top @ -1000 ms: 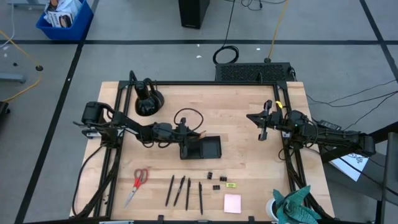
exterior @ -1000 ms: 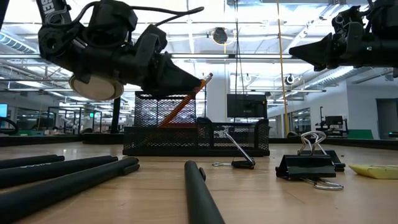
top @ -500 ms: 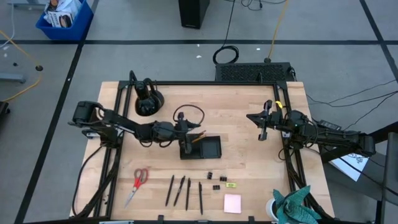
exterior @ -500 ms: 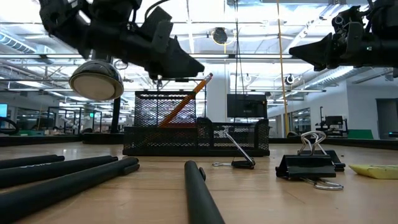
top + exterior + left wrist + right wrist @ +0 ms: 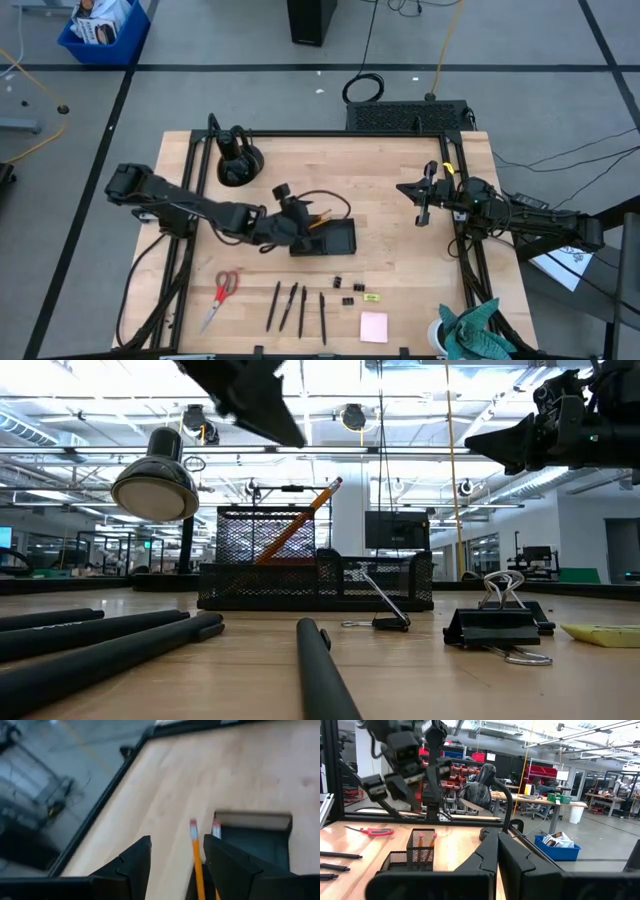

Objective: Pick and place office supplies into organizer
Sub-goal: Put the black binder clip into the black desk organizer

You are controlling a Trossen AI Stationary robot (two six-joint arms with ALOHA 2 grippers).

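Observation:
The organizer [image 5: 335, 237] is a black mesh tray with a taller cup at its left end, standing mid-table. Two orange pencils [image 5: 196, 855] lean in that cup, eraser ends up; in the low view one pencil [image 5: 300, 520] sticks out slanting. My left gripper [image 5: 176, 842] hangs open above and just left of the cup [image 5: 296, 212], its fingers apart and clear of the pencil tops. My right gripper [image 5: 421, 205] waits shut in the air at the table's right. Red-handled scissors [image 5: 222, 293], several black pens [image 5: 296, 306], tiny clips [image 5: 347, 290], a yellow-green piece [image 5: 371, 296] and a pink notepad [image 5: 374, 326] lie flat near the front edge.
A black domed lamp [image 5: 238, 160] stands at the far left, its head showing in the low view [image 5: 155, 488]. A teal cloth [image 5: 475, 330] sits at the front right corner. Bare wood lies between the organizer and my right gripper.
My left gripper has risen from the pencil's upper end, where its fingertips stood a second ago, and has tipped toward level while pulling slightly toward the table's near left. The pencil stays leaning in the organizer's cup.

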